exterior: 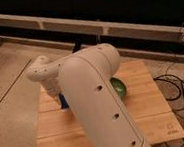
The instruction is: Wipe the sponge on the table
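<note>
Blue is showing just under the wrist: the sponge (64, 103) is hanging low over the left part of the counter (153, 112), right at the tip of the tool (58, 96). The tool is reaching down from the left side of the bulky white arm (98, 97), which is leaning across the middle of the view and hiding much of the bamboo planking.

The tool's jaws are standing closed. Since the blue block is touching its tip, it is most likely gripping the sponge and holding it above the wood. A wiping stroke needs contact from above, so that the soft block is dragging flat rather than tumbling.

A green bowl (119, 88) is peeking out from behind the arm on the right, well apart from the sponge, so it is not standing in the way of a stroke along the left planks.

Whether the wiping is starting or finishing, this view is not settling, and the wood is showing no mark either way.
</note>
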Available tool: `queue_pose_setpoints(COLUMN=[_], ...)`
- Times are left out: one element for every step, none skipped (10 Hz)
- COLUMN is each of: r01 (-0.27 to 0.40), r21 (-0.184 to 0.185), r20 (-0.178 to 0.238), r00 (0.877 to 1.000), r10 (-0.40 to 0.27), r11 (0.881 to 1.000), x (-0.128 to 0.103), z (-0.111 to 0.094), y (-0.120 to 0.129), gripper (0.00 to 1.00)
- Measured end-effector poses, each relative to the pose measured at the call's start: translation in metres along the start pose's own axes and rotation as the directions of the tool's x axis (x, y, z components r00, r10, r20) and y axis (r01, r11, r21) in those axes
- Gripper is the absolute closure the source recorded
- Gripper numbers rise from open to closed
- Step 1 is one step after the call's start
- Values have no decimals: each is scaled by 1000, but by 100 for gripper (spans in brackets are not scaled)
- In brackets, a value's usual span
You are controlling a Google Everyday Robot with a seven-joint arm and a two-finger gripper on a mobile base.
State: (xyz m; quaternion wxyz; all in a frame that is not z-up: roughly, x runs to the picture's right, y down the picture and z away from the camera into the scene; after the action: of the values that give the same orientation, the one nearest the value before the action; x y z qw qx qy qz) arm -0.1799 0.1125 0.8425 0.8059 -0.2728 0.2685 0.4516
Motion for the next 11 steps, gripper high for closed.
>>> queue_pose_setpoints(r01=[0,-1,-9,-30,-52,-65,-75,-82,-89,-89,-88], r21=[0,0,-4,-16,-18,-8,5,25,54,78,91], r20=[0,-1,-10,-44,-90,-125,-151,-181,-206,-222,-229], r00=[1000,1000,1000,999,995,990,986,980,974,969,968], r10=[0,1,9,30,50,64,75,86,98,105,107], r11=[1000,1000,1000,999,999,998,997,996,995,993,992], x=[0,0,-1,1,5,9,12,14,15,15,13], z=[0,0,4,16,30,40,47,54,60,64,67], y=[0,1,-1,-4,-13,-21,-29,-38,-49,-55,-59], gripper=[100,100,100,100,100,100,100,100,100,100,100])
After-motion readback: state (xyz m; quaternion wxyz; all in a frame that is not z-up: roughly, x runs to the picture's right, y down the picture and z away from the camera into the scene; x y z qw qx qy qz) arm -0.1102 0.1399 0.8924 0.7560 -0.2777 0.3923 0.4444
